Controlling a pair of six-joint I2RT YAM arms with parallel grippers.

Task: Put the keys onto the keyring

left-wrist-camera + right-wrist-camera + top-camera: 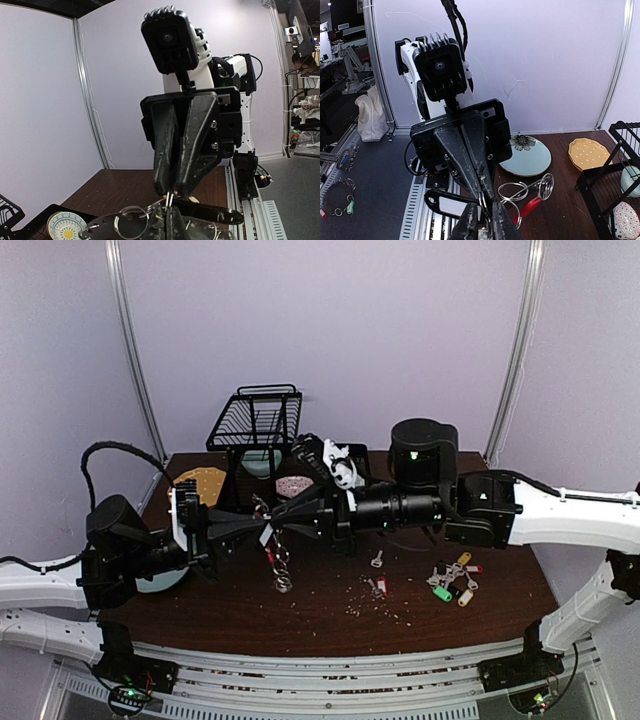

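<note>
Clearly the work is held off the table on purpose. Both arms reach in level and meet nose to nose above its middle, so the keyring hangs free beneath them. There, we judge, its split rings can turn without dragging on the wood.

The wire basket stands just behind the meeting point, so our open room is toward the near edge and downward, not backward.

The left gripper has its jaws pressed narrow on the keyring's fringe of rings. The right gripper is likewise nearly flat on a sliver of silver metal; we cannot tell whether that is a key blade or a ring. A black tag with a white label sits right at the pinch.

The rest of the keys lie bunched near the table's right edge, well apart. Two loose ones, a plain key and a red-tagged key, lie between, the latter among small scattered bits, in a spot that is easy to reach.
</note>
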